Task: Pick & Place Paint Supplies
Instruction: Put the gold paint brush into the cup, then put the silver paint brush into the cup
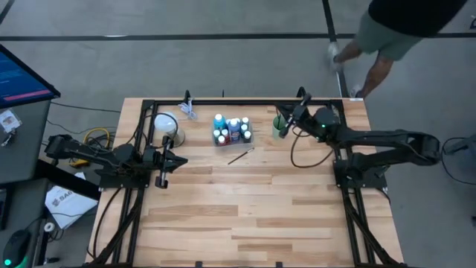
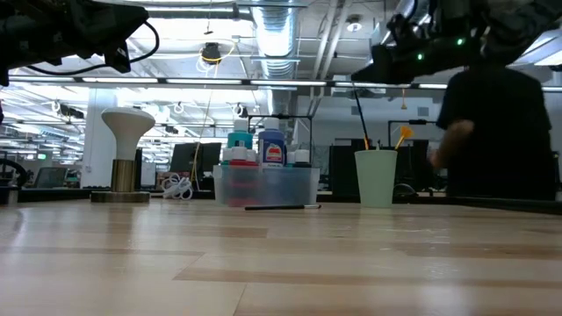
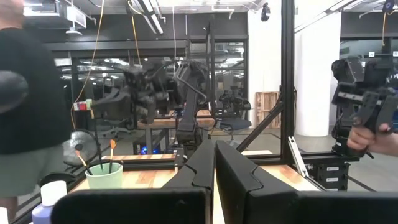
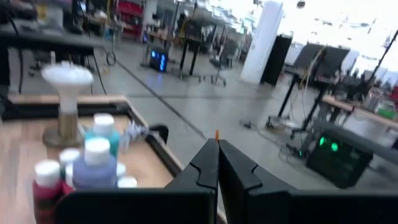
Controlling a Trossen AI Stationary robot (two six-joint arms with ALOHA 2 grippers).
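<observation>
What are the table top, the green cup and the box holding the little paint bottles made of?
The table top looks like pale wood: jointed planks with visible grain and a smooth, slightly glossy finish. The green cup seems to be matte, translucent plastic, pale and lit through. The tray around the paint bottles looks like clear plastic, since the bottles show through its walls.

Bright overhead ceiling lights wash out the room behind the tabletop in the low view, with soft glare across its wood. Right wrist view's blurry.
</observation>
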